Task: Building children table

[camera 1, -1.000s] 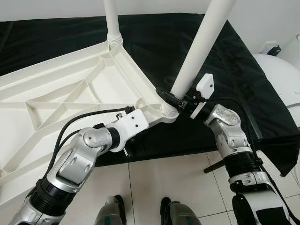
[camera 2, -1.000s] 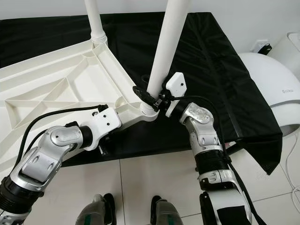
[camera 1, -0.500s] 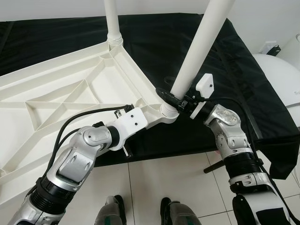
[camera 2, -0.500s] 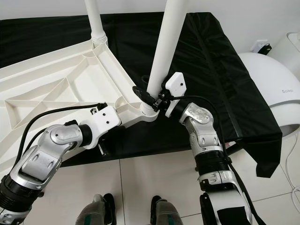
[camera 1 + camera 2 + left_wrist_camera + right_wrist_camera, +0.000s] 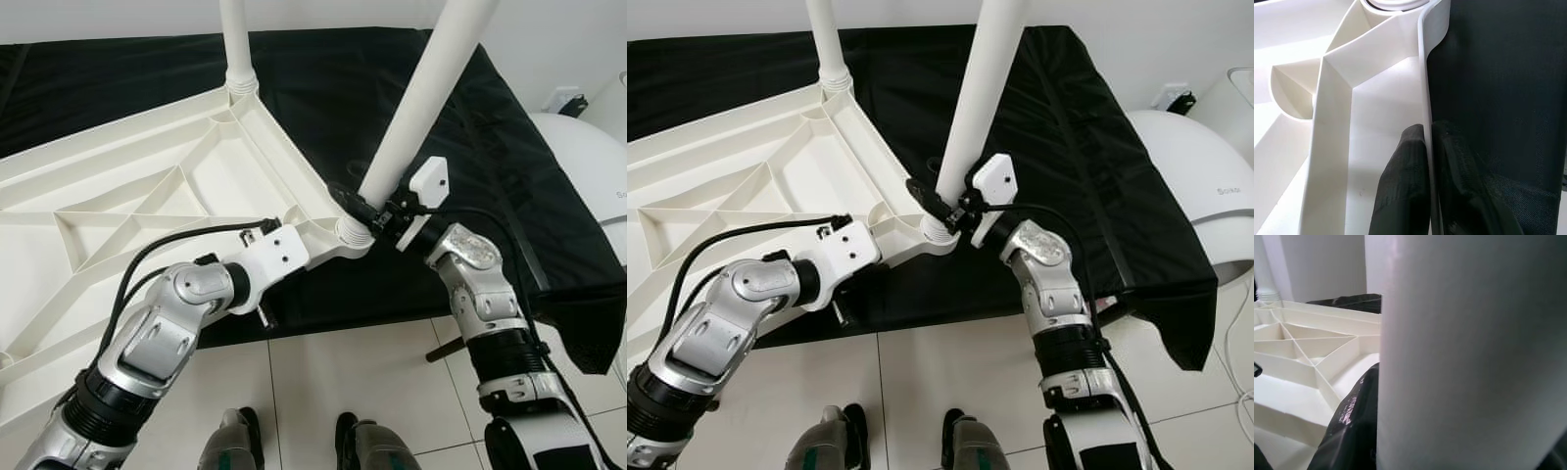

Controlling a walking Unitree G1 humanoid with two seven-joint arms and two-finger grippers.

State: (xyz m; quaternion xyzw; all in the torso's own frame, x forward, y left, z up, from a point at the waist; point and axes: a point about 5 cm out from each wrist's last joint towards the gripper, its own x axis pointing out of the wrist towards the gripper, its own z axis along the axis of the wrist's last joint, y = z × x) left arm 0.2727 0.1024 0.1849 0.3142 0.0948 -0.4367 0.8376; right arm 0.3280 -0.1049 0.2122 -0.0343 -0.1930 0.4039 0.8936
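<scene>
Head views, landmark: white ribbed plastic tabletop (image 5: 147, 186), lying upside down on a black cloth-covered surface (image 5: 323, 88), one corner overhanging the cloth's near edge.
Head views, legs: tall white round plastic leg (image 5: 416, 108) stands in the tabletop's near corner socket, leaning slightly; a second white leg (image 5: 235, 44) stands in the far corner socket.
Head views, right gripper (image 5: 372, 211): at the base of the near leg, just above the socket; black fingers wrap the leg, clenched on it.
Head views, left gripper (image 5: 884, 245): at the tabletop's edge, just beside the near socket; its white wrist housing hides the fingers here.
Head views, surroundings: white rounded appliance (image 5: 1190, 186) beyond the cloth on the side away from the tabletop; white tiled floor (image 5: 323, 372) below the overhanging corner; robot's own feet (image 5: 294, 446) on the tiles.
Left wrist view, grip: two black fingers (image 5: 1405, 181) pinch the tabletop's thin rim wall, one on the inside, one on the outside against the black cloth; clamped on the rim.
Left wrist view, socket: round socket rim directly ahead of the fingers along the wall.
Right wrist view, leg: white leg very close and blurred, one black finger (image 5: 1354, 421) pressed against its side.
Right wrist view, background: tabletop ribs beyond the finger, far leg at the tabletop's distant corner.
</scene>
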